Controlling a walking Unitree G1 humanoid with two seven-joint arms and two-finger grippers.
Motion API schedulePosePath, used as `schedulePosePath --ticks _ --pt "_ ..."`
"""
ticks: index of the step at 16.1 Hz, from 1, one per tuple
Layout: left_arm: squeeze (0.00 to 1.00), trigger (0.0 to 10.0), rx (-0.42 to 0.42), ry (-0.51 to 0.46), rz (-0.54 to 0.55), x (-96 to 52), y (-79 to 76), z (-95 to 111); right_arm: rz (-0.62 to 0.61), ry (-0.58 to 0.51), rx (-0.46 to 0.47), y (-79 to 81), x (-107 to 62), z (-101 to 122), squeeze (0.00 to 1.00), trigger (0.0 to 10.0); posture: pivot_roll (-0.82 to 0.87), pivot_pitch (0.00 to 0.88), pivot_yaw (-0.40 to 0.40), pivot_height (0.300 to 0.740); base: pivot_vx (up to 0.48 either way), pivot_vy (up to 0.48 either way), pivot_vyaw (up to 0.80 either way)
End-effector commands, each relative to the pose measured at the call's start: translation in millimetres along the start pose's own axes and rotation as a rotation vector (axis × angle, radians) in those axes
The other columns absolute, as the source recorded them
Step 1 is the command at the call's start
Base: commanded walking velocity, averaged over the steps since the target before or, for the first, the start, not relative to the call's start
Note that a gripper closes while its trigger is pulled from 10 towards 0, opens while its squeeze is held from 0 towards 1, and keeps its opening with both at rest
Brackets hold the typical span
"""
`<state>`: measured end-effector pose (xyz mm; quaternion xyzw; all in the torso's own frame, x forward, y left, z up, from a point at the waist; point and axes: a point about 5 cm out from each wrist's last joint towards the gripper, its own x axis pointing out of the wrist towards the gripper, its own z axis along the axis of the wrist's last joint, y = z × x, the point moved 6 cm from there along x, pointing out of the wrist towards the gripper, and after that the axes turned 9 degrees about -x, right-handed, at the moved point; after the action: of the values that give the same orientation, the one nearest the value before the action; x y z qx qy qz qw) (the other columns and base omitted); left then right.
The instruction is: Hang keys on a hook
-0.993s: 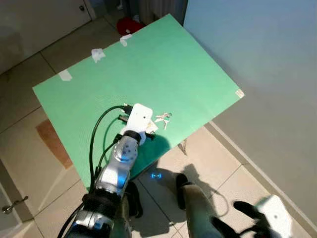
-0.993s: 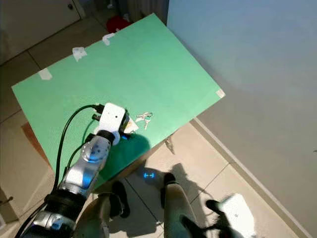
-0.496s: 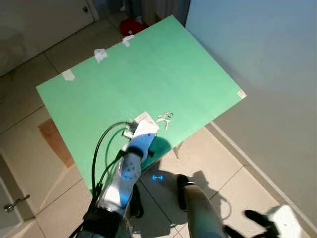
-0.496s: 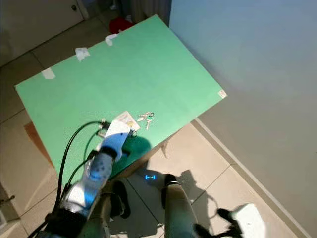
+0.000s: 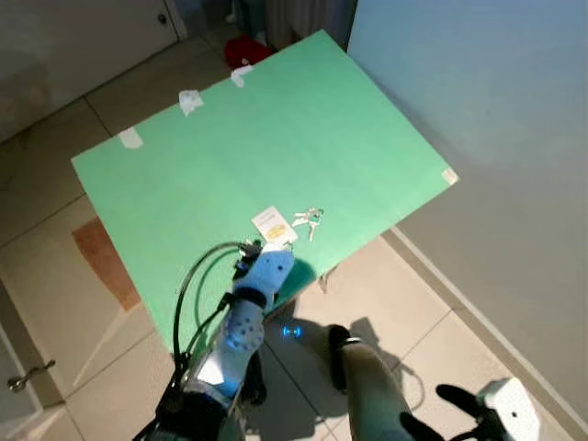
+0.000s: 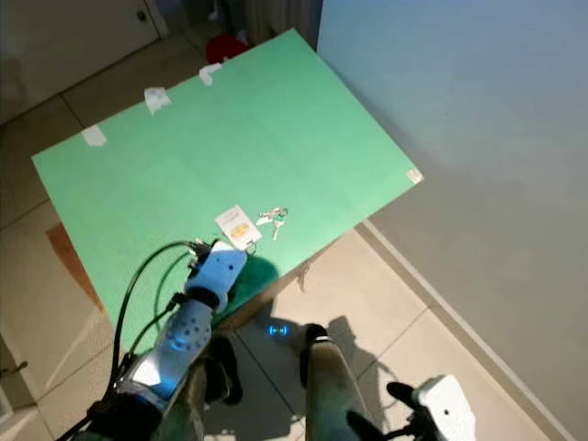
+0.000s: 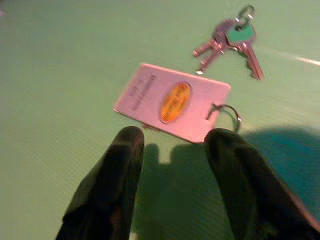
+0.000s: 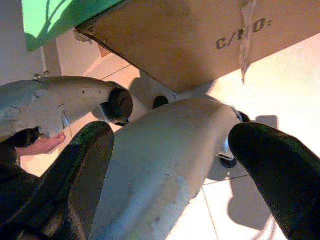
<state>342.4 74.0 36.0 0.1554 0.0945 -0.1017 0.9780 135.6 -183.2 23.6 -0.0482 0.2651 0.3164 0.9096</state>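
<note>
A small bunch of silver keys [image 7: 232, 42] with a green-capped key lies on the green tabletop [image 5: 276, 138] near its front edge. Beside the keys lies a white tag card [image 7: 172, 100] with an orange oval and a wire ring [image 7: 227, 112] at one corner; the card [image 5: 273, 225] and keys [image 5: 308, 219] rest side by side. My left gripper [image 7: 175, 145] is open just short of the card, with nothing between its fingers [image 7: 125, 165]. My right gripper [image 5: 450, 409] hangs low beside my leg [image 8: 170, 165], open.
The green top rests on a cardboard box [image 8: 190, 45]. White tape pieces [image 5: 190, 99] sit along the far left edge. A red object [image 5: 248, 50] lies on the floor beyond the table. A pale wall [image 5: 496, 110] runs along the right, and tiled floor [image 5: 413, 276] lies in front.
My left arm has drawn back toward my body. The wrist that covered the tag card now sits nearer the table's front edge, so the card lies in plain sight. Keys unmoved.
</note>
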Motion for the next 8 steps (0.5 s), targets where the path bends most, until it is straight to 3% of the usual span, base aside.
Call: schedulePosePath --ticks 1,3,5,6,8 --pt "1.00 10.0 -0.032 0.048 -0.006 -2.4 -6.9 -16.4 0.004 0.025 0.035 3.9 -7.6 -8.6 0.00 10.0 -0.45 0.371 -0.024 0.740 0.000 0.000 0.00" --pt "1.00 10.0 -0.056 0.063 -0.033 2.1 -15.4 -21.4 0.014 0.035 0.029 7.6 -11.2 -9.6 0.00 10.0 -0.46 0.379 -0.026 0.740 0.000 0.000 0.00" --pt "1.00 10.0 -0.031 0.067 -0.037 5.4 -14.3 -24.0 0.011 0.033 0.029 8.8 -13.1 -7.7 0.00 10.0 -0.47 0.388 -0.026 0.740 0.000 0.000 0.00" --pt "0.00 10.0 -0.015 0.056 -0.033 6.6 -13.1 -22.8 0.009 0.036 0.030 9.2 -14.5 -7.8 0.00 10.0 -0.47 0.390 -0.025 0.740 0.000 0.000 0.00" --pt "0.00 10.0 0.003 0.025 -0.033 9.3 -14.6 -14.8 0.004 0.044 0.032 10.2 -16.3 -8.9 0.00 10.0 -0.47 0.395 -0.023 0.740 0.000 0.000 0.00"
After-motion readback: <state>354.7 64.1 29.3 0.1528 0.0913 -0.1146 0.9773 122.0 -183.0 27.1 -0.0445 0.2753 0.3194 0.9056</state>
